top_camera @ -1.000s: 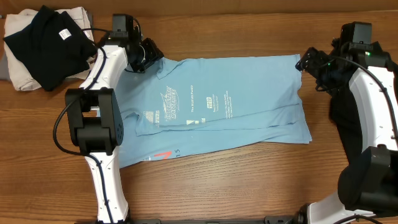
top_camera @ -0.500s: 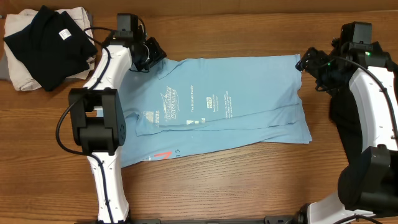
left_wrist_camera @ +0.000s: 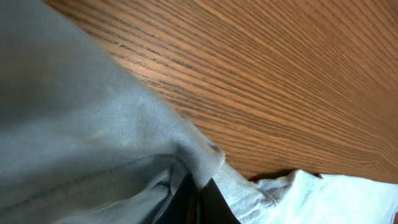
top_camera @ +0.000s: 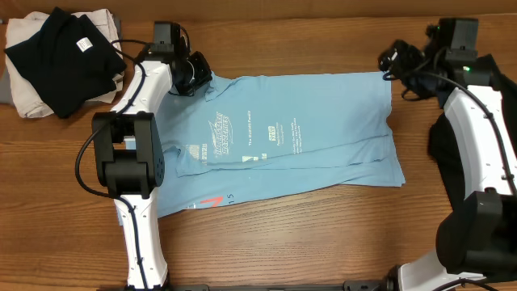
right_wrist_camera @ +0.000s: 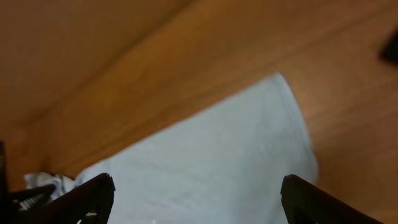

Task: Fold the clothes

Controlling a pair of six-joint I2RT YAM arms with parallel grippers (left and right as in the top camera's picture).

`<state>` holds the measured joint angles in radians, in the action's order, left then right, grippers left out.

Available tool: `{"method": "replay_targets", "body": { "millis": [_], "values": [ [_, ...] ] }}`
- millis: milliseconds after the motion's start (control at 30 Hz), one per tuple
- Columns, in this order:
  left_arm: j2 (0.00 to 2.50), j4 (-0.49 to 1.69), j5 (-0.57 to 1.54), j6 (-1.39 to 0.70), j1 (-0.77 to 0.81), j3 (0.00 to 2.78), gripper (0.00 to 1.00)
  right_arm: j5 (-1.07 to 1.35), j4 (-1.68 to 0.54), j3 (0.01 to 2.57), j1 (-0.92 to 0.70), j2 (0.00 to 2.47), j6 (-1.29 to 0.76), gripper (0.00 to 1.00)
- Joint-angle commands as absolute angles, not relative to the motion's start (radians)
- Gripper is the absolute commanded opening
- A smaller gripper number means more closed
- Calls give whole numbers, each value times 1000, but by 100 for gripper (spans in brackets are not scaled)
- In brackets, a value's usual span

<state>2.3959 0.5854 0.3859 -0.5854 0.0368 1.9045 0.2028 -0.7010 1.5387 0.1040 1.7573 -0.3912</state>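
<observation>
wood table; t-shirt, white print illegible

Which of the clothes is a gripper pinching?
The light blue T-shirt; the left gripper pinches its corner. The black garment and beige cloth lie piled apart.

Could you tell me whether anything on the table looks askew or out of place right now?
The light blue T-shirt lies skewed: its folded layers fan out unevenly along the near edge, with the lower left corner jutting past the rest. The black garment sits crumpled on the beige cloth at the far left corner.
</observation>
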Motion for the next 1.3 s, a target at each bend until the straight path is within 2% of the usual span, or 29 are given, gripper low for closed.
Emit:
{"method": "replay_targets", "body": {
  "millis": [0, 167, 433, 667, 1267],
  "values": [
    [2408, 599, 385, -579, 26, 1918, 4, 200, -636, 1555, 93, 1797, -384, 89],
    [2408, 619, 385, -566, 27, 1918, 4, 115, -600, 1589, 93, 1917, -336, 89],
    [2408, 629, 385, -525, 29, 1918, 4, -2, -667, 1758, 91, 2123, -283, 88],
    [2408, 639, 385, -516, 29, 1918, 4, -44, -637, 1771, 90, 2180, -276, 79],
    [2408, 656, 381, -500, 32, 1918, 4, -90, -539, 1771, 84, 2314, -279, 76]
  ]
}}
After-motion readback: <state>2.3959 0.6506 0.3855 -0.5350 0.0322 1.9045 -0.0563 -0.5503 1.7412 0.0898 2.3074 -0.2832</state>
